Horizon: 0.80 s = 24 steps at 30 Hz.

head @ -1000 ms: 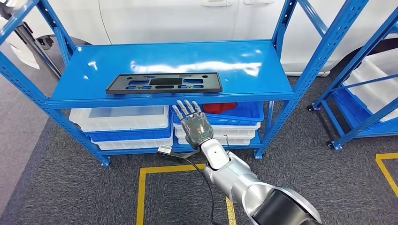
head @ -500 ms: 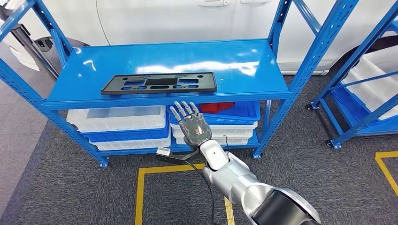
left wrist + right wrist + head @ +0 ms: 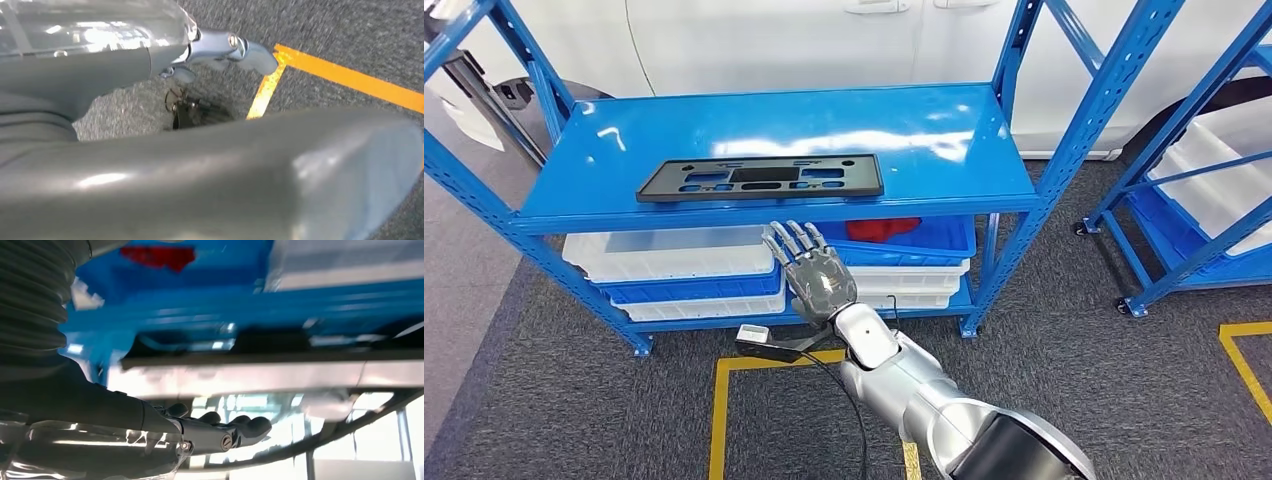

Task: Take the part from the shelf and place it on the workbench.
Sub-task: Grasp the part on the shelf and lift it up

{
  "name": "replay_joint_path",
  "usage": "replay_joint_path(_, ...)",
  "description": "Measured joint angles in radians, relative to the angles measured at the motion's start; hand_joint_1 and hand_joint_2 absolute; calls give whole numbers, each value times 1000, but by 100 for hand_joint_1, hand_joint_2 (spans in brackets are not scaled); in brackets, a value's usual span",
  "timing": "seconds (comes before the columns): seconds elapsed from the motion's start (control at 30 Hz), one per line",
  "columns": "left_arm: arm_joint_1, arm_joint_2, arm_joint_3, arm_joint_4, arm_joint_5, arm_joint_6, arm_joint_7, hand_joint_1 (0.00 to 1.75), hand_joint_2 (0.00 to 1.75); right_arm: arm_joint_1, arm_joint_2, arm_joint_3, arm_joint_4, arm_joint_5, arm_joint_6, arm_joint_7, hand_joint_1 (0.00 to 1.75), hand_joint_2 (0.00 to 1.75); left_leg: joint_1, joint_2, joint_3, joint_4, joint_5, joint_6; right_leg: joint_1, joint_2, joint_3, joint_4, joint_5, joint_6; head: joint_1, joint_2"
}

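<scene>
- Lying flat on the upper deck of the blue shelf [image 3: 604, 200] is one black part [image 3: 761, 178] — a long, thin plate with cut-out slots, set near the deck's front edge and lengthwise along it.
- One right hand [image 3: 814, 275] is raised in front of the shelf, just below the front lip of the upper deck and slightly right of the part's middle; its fingers [image 3: 789, 240] are straight and spread apart, pointing up toward the deck, and it holds nothing. It is apart from the part, not touching it.
- In the right wrist view the same hand's dark fingers [image 3: 245, 426] reach out under the blurred blue edge of the deck, with nothing between them.
- The left hand [image 3: 225, 50] hangs over the grey carpet [image 3: 350, 30]; the thumb takes up much of that view, and I cannot tell how its fingers are set.
- On the lower level, two stacks of bins can be counted: one white bin [image 3: 669, 250] at the left over a blue one, and at the right one blue bin [image 3: 949, 238] holding one red thing [image 3: 882, 228], with white bins beneath it.
- A second blue rack [image 3: 1194, 200] stands to the right, well apart from the first — with a white tray in it.
- Yellow tape lines [image 3: 719, 420] mark the carpet in front of the shelf, and one small black-and-white device [image 3: 759, 338] on a cable is mounted on the right wrist.
- A white car body [image 3: 774, 45] stands behind the shelf.
</scene>
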<state>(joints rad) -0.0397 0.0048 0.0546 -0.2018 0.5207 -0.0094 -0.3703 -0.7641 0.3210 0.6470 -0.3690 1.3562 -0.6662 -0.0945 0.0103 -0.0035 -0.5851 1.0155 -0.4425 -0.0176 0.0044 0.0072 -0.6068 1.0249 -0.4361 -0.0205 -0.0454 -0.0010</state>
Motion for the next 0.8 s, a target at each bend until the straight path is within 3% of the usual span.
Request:
replay_joint_path(0.1,1,-1,2,0,0,5,-6,0,0,1,11,-27,0,-83,32,-61,0,175,6,1,1,-9,8,16,0,0,-6,15,-12,17,0,0)
replay_joint_path(0.17,1,-1,3,0,0,4,-10,0,0,-1,13,-35,1,-93,35,-67,0,175,10,2,3,-14,12,24,-3,-1,-43,100,-64,25,0,0)
replay_joint_path(0.23,2,-1,7,0,4,-2,-18,0,0,1,13,-37,3,-96,36,-68,0,175,10,3,2,-13,12,26,-7,-2,-105,230,-121,30,0,0)
replay_joint_path(0.27,2,-1,11,0,7,-9,-23,0,0,2,13,-37,5,-97,37,-68,0,175,9,3,2,-12,12,26,-9,-2,-126,273,-132,31,0,0)
replay_joint_path(0.3,3,-1,15,0,13,-16,-26,0,0,2,13,-37,7,-99,37,-68,0,175,10,2,2,-12,12,26,-10,-2,-132,282,-124,32,0,0)
replay_joint_path(0.33,3,-2,19,0,21,-24,-28,0,0,2,13,-37,8,-100,38,-68,0,175,10,2,2,-10,11,25,-12,-2,-118,250,-98,32,0,0)
replay_joint_path(0.4,3,-5,30,0,41,-40,-24,0,0,-3,13,-37,10,-101,42,-67,0,175,10,1,3,-6,7,19,-14,-3,-52,113,-32,29,0,0)
replay_joint_path(0.47,1,-6,48,0,73,-63,-9,0,0,-11,16,-37,9,-102,50,-62,0,175,6,0,2,-1,3,9,-12,-2,-9,20,-2,20,0,0)
replay_joint_path(0.57,-1,-6,83,0,116,-93,19,0,0,-16,18,-37,9,-103,59,-50,0,175,6,0,3,-4,2,-9,-8,1,-6,7,-1,3,0,0)
replay_joint_path(0.63,-1,-7,100,0,129,-104,28,0,0,-19,20,-37,9,-103,60,-46,0,175,9,0,-6,20,-19,-18,-11,1,-2,0,3,-8,0,0)
replay_joint_path(0.73,-1,-9,120,0,137,-114,31,0,0,-20,23,-37,9,-103,60,-44,0,175,10,0,-84,193,-109,-26,-9,-1,0,-4,3,-19,0,0)
replay_joint_path(0.77,0,-9,126,0,139,-117,32,0,0,-17,23,-37,10,-103,60,-43,0,175,10,0,-111,251,-128,-27,-7,-1,0,-3,2,-20,0,0)
replay_joint_path(0.8,2,-9,130,0,140,-120,32,0,0,-15,23,-37,11,-103,59,-43,0,175,10,0,-125,279,-130,-27,-5,-1,0,-3,2,-21,0,0)
